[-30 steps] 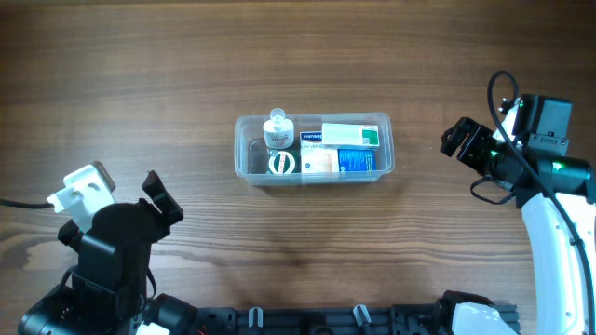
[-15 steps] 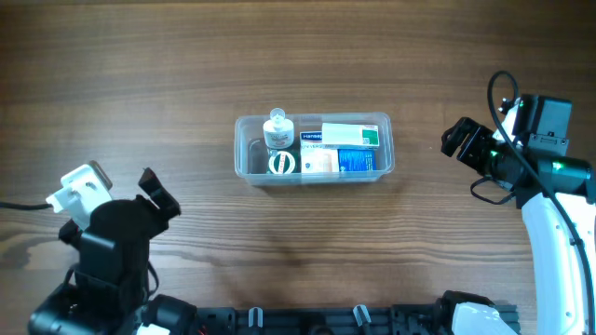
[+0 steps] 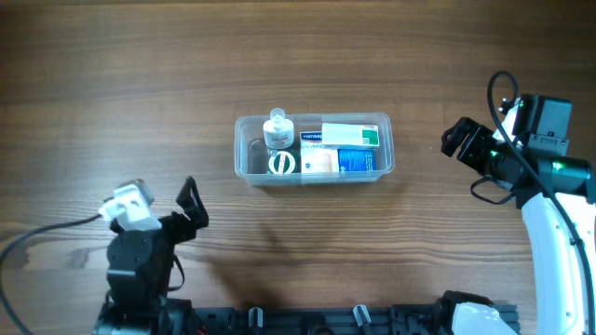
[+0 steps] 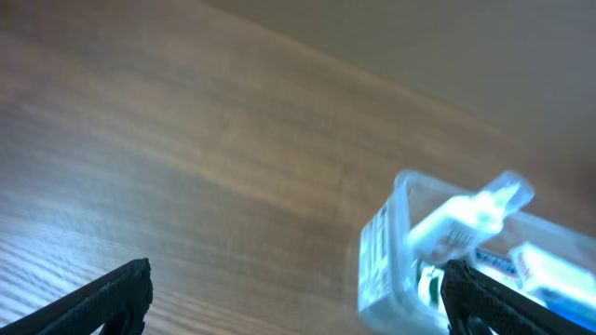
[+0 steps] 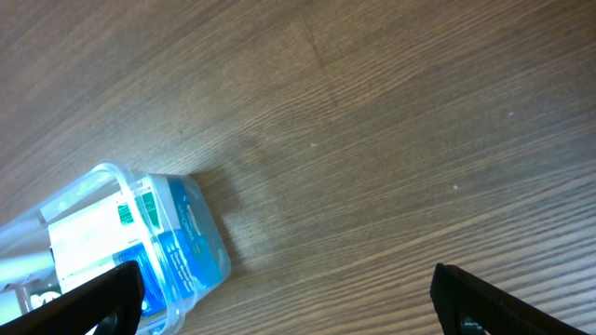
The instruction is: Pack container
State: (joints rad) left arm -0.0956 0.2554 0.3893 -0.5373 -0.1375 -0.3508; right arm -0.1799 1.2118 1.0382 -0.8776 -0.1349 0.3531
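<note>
The clear plastic container (image 3: 382, 158) sits at mid-table. It holds a small white bottle (image 3: 277, 130), a white and green box (image 3: 350, 135), a blue box (image 3: 361, 161) and a small white box (image 3: 319, 163). It also shows in the left wrist view (image 4: 384, 251) and the right wrist view (image 5: 207, 244). My left gripper (image 3: 186, 207) is open and empty, low left of the container. My right gripper (image 3: 457, 140) is open and empty, to the right of the container.
Bare wooden table (image 3: 298, 56) surrounds the container. A black cable (image 3: 47, 233) trails from the left arm at the lower left. The arm bases sit along the front edge.
My left arm has swung right and down, its gripper now nearer the container's lower left. The right arm and container have not moved.
</note>
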